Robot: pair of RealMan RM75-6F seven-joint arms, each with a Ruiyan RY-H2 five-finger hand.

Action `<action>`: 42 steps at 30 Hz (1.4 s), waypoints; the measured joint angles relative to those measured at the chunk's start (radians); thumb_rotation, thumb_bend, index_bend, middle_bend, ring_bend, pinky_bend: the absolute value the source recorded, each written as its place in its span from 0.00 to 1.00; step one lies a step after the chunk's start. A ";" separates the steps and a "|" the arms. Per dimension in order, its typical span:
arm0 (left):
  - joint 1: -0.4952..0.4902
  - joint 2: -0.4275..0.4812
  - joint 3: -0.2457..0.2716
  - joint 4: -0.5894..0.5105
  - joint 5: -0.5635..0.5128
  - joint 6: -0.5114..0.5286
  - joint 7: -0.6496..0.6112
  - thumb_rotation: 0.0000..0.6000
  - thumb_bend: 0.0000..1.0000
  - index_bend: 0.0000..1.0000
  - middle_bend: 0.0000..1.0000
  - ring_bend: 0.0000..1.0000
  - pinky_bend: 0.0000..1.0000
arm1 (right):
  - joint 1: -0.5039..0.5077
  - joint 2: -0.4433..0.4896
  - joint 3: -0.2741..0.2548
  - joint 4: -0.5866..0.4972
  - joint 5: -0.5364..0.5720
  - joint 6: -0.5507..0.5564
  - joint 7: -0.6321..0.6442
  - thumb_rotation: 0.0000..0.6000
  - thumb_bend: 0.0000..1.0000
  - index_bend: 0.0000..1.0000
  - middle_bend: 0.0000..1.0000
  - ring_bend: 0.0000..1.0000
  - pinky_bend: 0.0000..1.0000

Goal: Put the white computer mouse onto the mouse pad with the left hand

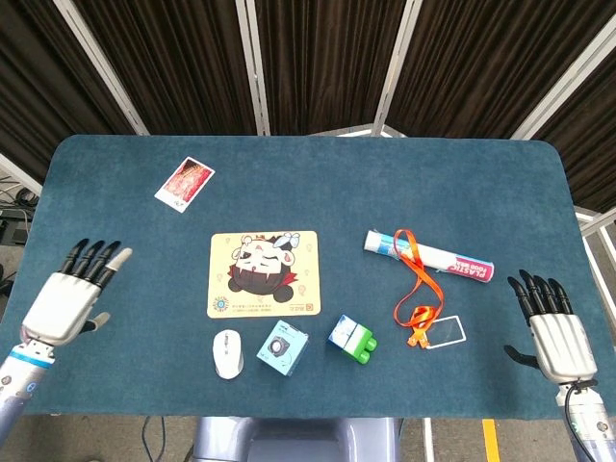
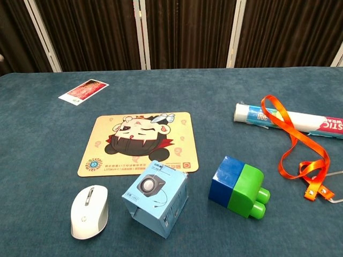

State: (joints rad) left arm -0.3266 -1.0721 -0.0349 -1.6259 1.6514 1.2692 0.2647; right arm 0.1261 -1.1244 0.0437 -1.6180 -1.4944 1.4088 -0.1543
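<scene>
The white computer mouse [image 1: 227,353] [image 2: 89,211] lies on the blue table near the front edge, just in front of the tan cartoon mouse pad [image 1: 264,273] [image 2: 140,143]. My left hand [image 1: 73,294] hovers over the table's left side, fingers spread and empty, well to the left of the mouse. At the table's right edge my right hand [image 1: 553,329] is held flat with its fingers apart, holding nothing. Neither hand shows in the chest view.
A light blue box [image 1: 282,348] [image 2: 155,197] sits right of the mouse, then a blue-green block [image 1: 351,339] [image 2: 238,186]. A rolled tube [image 1: 428,255], orange lanyard [image 1: 416,280] with clear badge [image 1: 448,331] lie right. A photo card [image 1: 184,182] lies far left.
</scene>
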 measured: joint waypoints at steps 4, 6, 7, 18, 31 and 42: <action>-0.077 0.017 0.021 0.008 0.102 -0.084 -0.009 1.00 0.12 0.15 0.00 0.00 0.00 | -0.001 0.001 0.000 0.000 0.000 0.001 0.002 1.00 0.08 0.00 0.00 0.00 0.00; -0.121 0.021 0.036 0.010 0.151 -0.139 -0.013 1.00 0.12 0.18 0.00 0.00 0.00 | -0.002 0.001 -0.001 0.000 0.000 0.002 0.004 1.00 0.08 0.00 0.00 0.00 0.00; -0.140 0.021 0.043 0.011 0.169 -0.163 -0.014 1.00 0.12 0.19 0.00 0.00 0.00 | -0.002 0.001 0.000 0.000 0.000 0.002 0.004 1.00 0.08 0.00 0.00 0.00 0.00; -0.279 -0.040 0.098 0.006 0.242 -0.359 0.020 1.00 0.12 0.21 0.00 0.00 0.00 | -0.001 0.002 -0.001 0.001 -0.001 0.001 0.007 1.00 0.09 0.00 0.00 0.00 0.00; -0.359 -0.138 0.114 0.012 0.222 -0.479 0.062 1.00 0.12 0.23 0.00 0.00 0.00 | -0.001 0.004 -0.001 0.000 0.000 -0.002 0.011 1.00 0.08 0.00 0.00 0.00 0.00; -0.416 -0.203 0.104 0.021 0.163 -0.559 0.105 1.00 0.12 0.23 0.00 0.00 0.00 | 0.000 0.007 -0.002 -0.001 -0.001 -0.006 0.020 1.00 0.09 0.00 0.00 0.00 0.00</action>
State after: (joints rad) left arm -0.7425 -1.2749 0.0693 -1.6048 1.8143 0.7106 0.3693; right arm 0.1266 -1.1176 0.0421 -1.6190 -1.4949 1.4032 -0.1346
